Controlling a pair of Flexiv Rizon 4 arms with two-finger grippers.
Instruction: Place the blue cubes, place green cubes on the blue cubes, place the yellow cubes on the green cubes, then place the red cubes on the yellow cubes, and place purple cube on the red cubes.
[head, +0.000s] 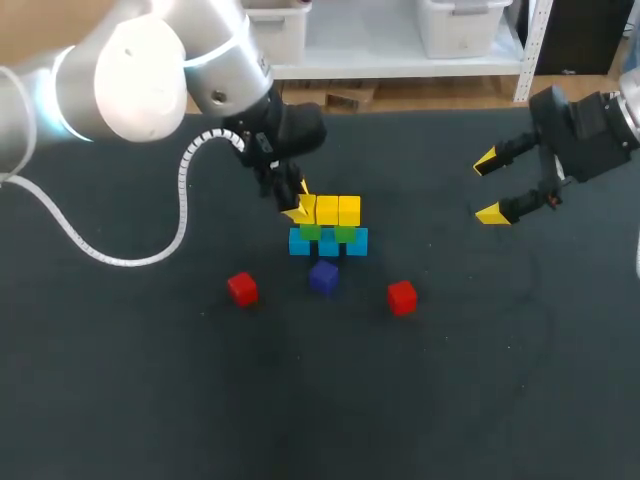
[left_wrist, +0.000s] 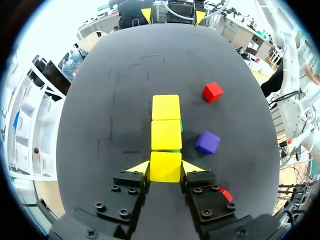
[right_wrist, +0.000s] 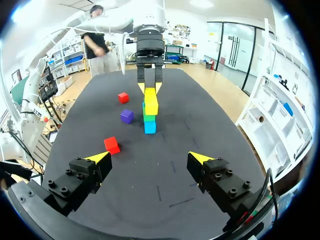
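Observation:
A small wall stands mid-table: a row of blue cubes (head: 328, 243) at the base, green cubes (head: 345, 234) on them, and yellow cubes (head: 338, 210) on top. My left gripper (head: 298, 203) is shut on the leftmost yellow cube (left_wrist: 165, 162) at the end of the top row; in the left wrist view its fingers (left_wrist: 139, 168) press the cube from both sides. Two red cubes (head: 241, 288) (head: 401, 297) and a purple cube (head: 323, 277) lie on the mat in front of the wall. My right gripper (head: 492, 186) hangs open at the far right, holding nothing.
The black mat (head: 150, 400) covers the table. The left arm's white coiled cable (head: 182, 215) hangs down to the left of the wall. In the right wrist view the wall (right_wrist: 150, 107) stands well ahead of the right gripper (right_wrist: 149, 159).

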